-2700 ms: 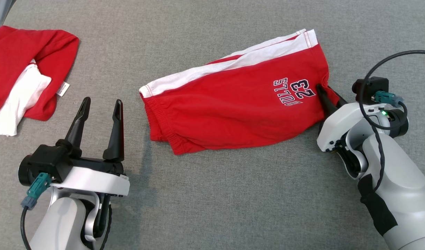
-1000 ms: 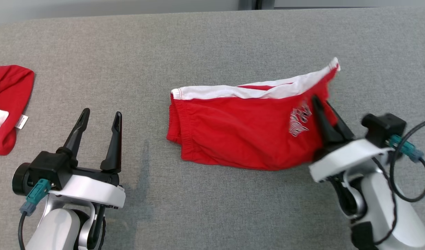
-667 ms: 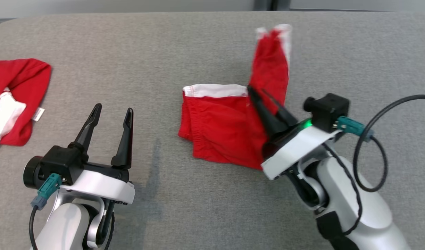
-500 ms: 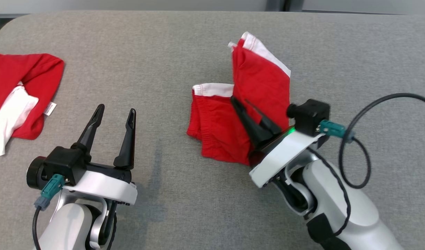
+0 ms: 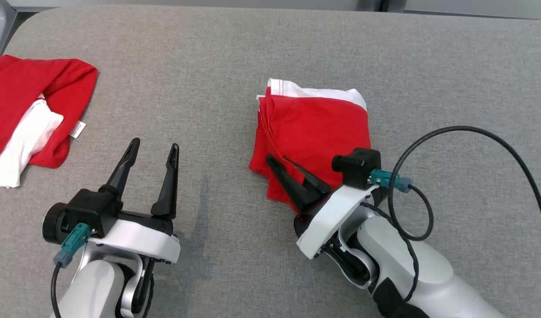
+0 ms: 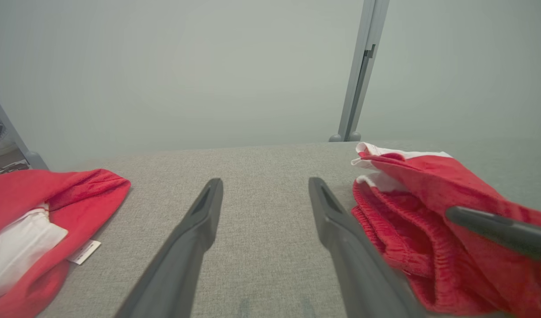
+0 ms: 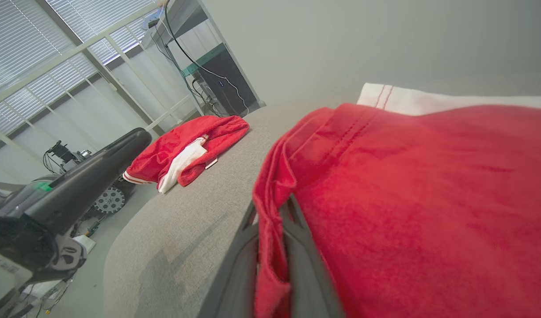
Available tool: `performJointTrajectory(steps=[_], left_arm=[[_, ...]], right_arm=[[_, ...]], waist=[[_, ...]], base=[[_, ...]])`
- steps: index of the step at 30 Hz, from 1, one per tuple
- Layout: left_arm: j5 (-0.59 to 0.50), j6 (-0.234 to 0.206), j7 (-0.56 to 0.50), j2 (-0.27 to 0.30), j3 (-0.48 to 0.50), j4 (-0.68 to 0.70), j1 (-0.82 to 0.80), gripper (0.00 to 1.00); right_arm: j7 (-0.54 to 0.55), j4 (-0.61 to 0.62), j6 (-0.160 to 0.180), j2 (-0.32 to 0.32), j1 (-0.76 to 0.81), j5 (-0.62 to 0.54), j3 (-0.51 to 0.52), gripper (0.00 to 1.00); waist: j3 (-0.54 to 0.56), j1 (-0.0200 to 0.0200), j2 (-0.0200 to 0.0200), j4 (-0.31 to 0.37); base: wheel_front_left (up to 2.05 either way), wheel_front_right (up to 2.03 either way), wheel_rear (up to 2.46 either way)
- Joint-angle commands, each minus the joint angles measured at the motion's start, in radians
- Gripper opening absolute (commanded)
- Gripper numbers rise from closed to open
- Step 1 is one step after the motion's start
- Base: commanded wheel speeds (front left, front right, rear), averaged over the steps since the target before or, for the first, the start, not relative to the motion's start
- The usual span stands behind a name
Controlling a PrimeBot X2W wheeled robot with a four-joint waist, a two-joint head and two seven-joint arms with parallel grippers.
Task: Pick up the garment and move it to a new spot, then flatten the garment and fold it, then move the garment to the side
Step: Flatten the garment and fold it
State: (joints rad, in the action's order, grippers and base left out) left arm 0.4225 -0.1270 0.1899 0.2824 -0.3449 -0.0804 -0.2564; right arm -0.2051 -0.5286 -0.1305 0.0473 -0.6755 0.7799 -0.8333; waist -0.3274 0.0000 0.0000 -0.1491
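The garment [image 5: 314, 128], red shorts with a white side band, lies doubled over on the grey padded table [image 5: 208, 57]. My right gripper [image 5: 277, 159] sits at the garment's near left corner, shut on a red edge; the right wrist view shows that cloth [image 7: 407, 176] pinched between the two dark fingers [image 7: 235, 260]. My left gripper [image 5: 155, 144] stands open to the left of the garment, nothing between its fingers. In the left wrist view the garment [image 6: 407, 194] lies just right of the open left gripper [image 6: 265, 183], with a right finger [image 6: 496, 229] crossing it.
A second red and white piece of clothing [image 5: 27, 110] lies bunched at the table's far left edge, with a small white label. A black cable [image 5: 474, 132] loops from my right wrist over the table. A wall and a metal post [image 6: 359, 70] stand behind.
My right gripper has swung the garment's right end up and over to the left, laying it onto the left half. The head camera has shifted. The left gripper stays open.
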Motion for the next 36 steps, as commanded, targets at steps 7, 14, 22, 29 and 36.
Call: performJointTrajectory(steps=[7,14,22,29,36], left_arm=[[-0.004,-0.016,0.003,0.009,0.0,-0.009,-0.023,1.0],[0.006,-0.028,0.013,0.009,0.01,-0.014,-0.007,1.0],[0.019,-0.046,0.017,0.022,0.031,-0.002,0.023,1.0],[0.031,-0.062,0.012,0.043,0.05,0.007,0.049,1.0],[0.038,-0.068,0.01,0.06,0.058,0.021,0.088,1.0]], right_arm=[[-0.049,0.009,-0.001,0.006,-0.038,-0.014,-0.021,1.0],[-0.062,0.099,-0.001,0.008,0.0,-0.154,0.151,1.0],[-0.061,0.224,-0.001,0.007,0.14,-0.394,0.489,1.0],[-0.018,0.316,0.0,0.013,0.298,-0.541,0.739,1.0],[0.066,0.431,0.0,0.015,0.45,-0.614,0.85,1.0]], waist=[[0.001,0.0,0.0,0.013],[0.02,0.0,0.0,0.026],[0.05,0.0,0.0,0.045],[0.084,0.0,0.0,0.06],[0.131,0.0,0.0,0.083]], base=[[0.0,0.0,0.0],[0.0,0.0,0.0],[0.0,0.0,0.0],[0.0,0.0,0.0],[0.0,0.0,0.0]])
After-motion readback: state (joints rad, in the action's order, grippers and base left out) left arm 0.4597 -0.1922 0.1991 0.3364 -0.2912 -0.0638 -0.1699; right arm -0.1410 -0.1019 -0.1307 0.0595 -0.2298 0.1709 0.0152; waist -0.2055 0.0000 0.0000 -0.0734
